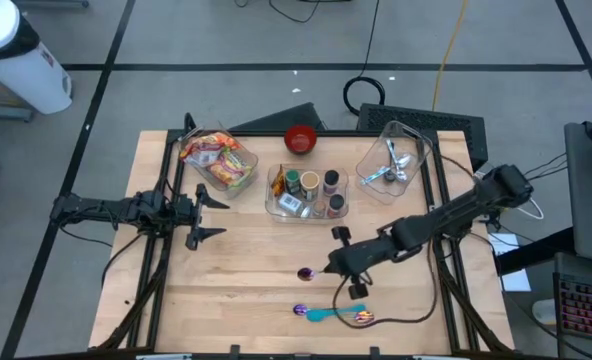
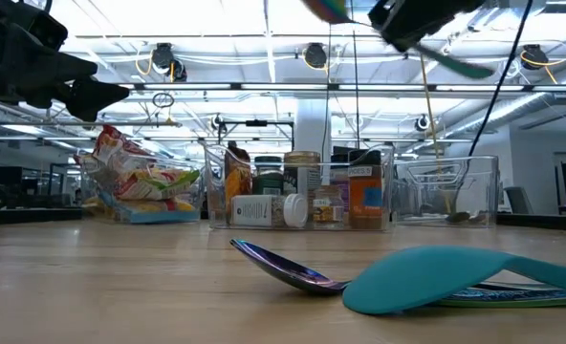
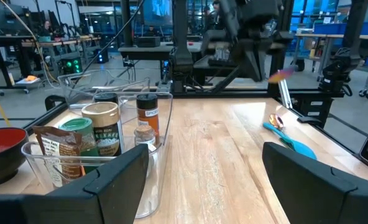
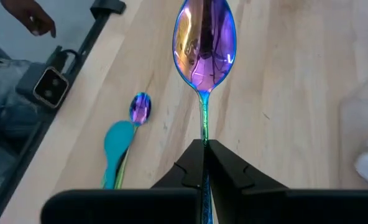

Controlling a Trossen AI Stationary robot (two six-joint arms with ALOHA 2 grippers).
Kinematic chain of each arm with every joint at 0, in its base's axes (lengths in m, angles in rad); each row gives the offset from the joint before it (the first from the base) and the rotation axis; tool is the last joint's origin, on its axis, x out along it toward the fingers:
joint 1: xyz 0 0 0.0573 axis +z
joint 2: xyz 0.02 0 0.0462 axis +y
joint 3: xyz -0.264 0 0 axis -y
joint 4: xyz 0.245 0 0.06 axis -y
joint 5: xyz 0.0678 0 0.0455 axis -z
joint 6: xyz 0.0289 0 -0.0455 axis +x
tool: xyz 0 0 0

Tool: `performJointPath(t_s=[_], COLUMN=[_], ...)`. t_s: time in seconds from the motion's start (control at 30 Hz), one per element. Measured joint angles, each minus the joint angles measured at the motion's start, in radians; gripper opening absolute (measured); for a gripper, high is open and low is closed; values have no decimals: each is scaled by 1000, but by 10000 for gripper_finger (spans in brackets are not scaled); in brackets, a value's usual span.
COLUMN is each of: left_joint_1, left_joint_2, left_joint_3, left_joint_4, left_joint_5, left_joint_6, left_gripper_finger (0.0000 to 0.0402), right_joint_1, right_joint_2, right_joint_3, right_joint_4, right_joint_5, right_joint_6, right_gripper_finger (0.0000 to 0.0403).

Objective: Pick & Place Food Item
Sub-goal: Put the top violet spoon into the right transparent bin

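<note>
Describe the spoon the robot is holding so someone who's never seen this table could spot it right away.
Start at the wooden table and find the right end effector near its front edge. Pinched in it is an iridescent spoon, held off the wood. A similar spoon and a teal spoon lie flat nearby; this one is lifted.

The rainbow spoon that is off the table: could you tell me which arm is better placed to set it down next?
The right arm, probably. Its end effector is already shut on the spoon by the handle, above the table. The left end effector hangs open and empty at the table's left side, away from the spoon.
</note>
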Motion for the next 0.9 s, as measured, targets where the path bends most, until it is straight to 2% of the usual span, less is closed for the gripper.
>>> performJointPath(t_s=[0.33,0.43,0.8,0.9], left_joint_1=[0,0,0,0], left_joint_2=[0,0,0,0], left_joint_3=[0,0,0,0], left_joint_4=[0,1,1,1], left_joint_5=[0,0,0,0], left_joint_6=[0,0,0,0], left_gripper_finger=[324,324,324,324], right_joint_1=[7,7,7,7], right_joint_2=[-144,-174,-328,-390], right_joint_3=[0,-14,-240,-295], right_joint_4=[-162,-159,-73,-54], right_joint_5=[1,4,37,77], right_joint_6=[30,37,122,144], right_gripper_finger=[0,0,0,0])
